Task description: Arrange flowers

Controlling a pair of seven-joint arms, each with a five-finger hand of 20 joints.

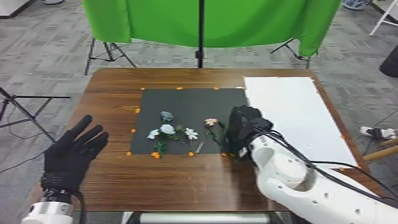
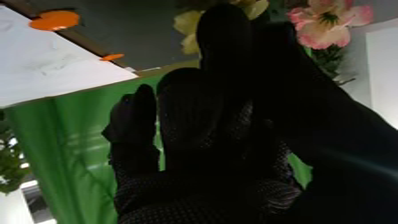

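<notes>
Just right of the pink flower, the right hand.

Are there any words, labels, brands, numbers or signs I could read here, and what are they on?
There is no text that I can read.
White sheet: faint marks, too unclear to make out as words.
Flowers: no readable tag or label.
Dark mat: no readable lettering.
Green cloth: no readable sign or number.
</notes>
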